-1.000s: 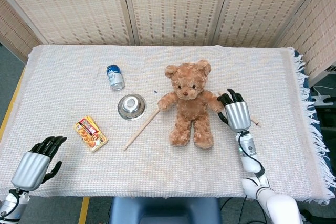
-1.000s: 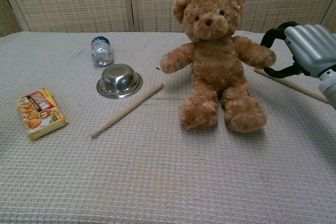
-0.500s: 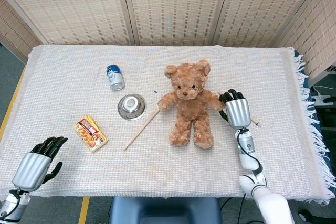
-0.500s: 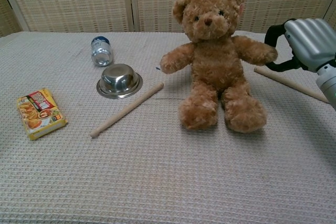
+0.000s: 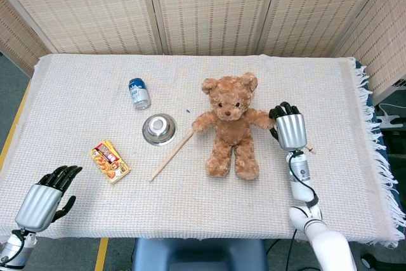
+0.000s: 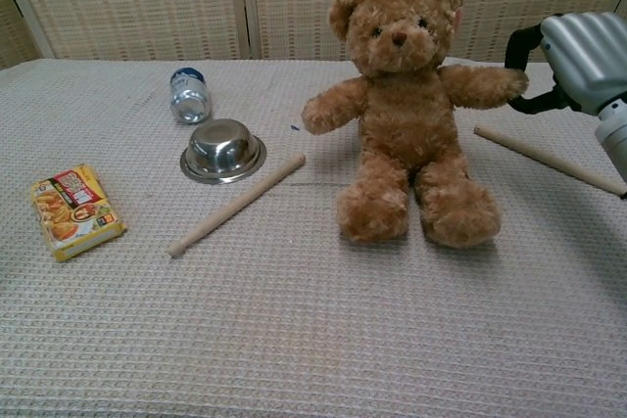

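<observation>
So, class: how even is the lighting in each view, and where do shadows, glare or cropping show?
Head view: soft, even light, faint shadow under the teddy bear. Chest view: glare on the steel bowl, the right hand cropped at the frame's edge, everything sharp.

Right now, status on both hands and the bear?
Right hand gripping teddy bear by its paw, arm raised. Left hand open, holding nothing, at table's near edge. Wooden stick lies below right hand.
</observation>
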You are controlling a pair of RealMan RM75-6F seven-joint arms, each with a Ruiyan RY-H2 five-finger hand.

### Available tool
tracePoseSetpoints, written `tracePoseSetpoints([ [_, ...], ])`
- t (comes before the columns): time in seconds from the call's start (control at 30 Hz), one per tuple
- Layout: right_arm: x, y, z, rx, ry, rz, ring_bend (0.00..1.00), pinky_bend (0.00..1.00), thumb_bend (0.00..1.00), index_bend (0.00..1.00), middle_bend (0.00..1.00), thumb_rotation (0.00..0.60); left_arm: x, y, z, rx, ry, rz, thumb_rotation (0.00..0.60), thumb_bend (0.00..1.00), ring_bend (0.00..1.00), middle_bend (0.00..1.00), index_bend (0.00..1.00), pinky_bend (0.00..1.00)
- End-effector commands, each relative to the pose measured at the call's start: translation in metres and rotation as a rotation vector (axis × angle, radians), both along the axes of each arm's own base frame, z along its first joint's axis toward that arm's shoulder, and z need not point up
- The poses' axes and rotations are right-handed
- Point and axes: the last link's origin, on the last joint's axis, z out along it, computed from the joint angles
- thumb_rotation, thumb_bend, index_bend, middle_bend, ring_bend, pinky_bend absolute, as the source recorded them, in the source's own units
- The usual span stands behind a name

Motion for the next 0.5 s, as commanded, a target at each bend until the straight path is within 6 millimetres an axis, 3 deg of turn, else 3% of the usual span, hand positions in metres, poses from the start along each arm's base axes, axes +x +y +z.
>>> tracePoseSetpoints([
  [0.03, -0.005, 0.002, -0.004, 0.023, -0.002, -0.020, 0.32, 0.48, 0.22, 0.60, 0.52, 0.600, 0.000, 0.000, 0.000, 0.000, 0.001, 0.000, 0.600, 0.39, 0.15, 0.16, 0.13, 0.36],
  [0.27, -0.012, 0.004, -0.011, 0.059, 0.003, -0.056, 0.32, 0.48, 0.22, 0.60, 0.52, 0.600, 0.000, 0.000, 0.000, -0.001, 0.004, 0.001, 0.600, 0.39, 0.15, 0.16, 0.13, 0.36],
  [0.5, -0.006, -0.002, 0.001, 0.008, -0.002, -0.028, 0.32, 0.48, 0.22, 0.60, 0.52, 0.600, 0.000, 0.000, -0.001, -0.001, 0.003, 0.001, 0.600, 0.39, 0.15, 0.16, 0.13, 0.36],
])
